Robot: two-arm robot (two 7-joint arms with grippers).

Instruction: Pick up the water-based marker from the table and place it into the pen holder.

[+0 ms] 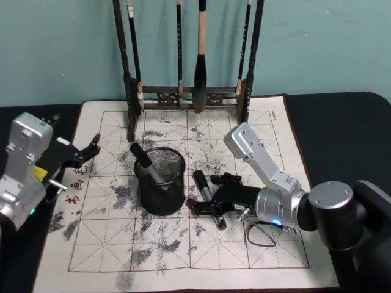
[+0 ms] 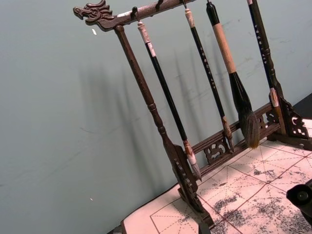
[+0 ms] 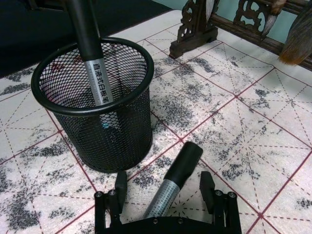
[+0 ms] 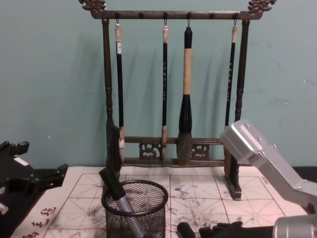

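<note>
The grey, black-capped water-based marker [image 3: 171, 185] lies between the right gripper's [image 3: 163, 179] open, empty jaws, right of the black wire-mesh pen holder [image 3: 112, 141]; closing on it should come next. The left gripper [image 1: 82, 155] sits open at the left.

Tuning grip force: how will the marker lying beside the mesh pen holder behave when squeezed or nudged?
The marker is round and lies on a flat mat, so an off-centre nudge would probably roll it. It looks rigid and light. Its smooth grey barrel may slip; the right end effector, open astride it, should close squarely.

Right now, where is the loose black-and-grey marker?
In the head view the black-and-grey marker lies just right of the black wire-mesh pen holder, inside the open right gripper.
</note>
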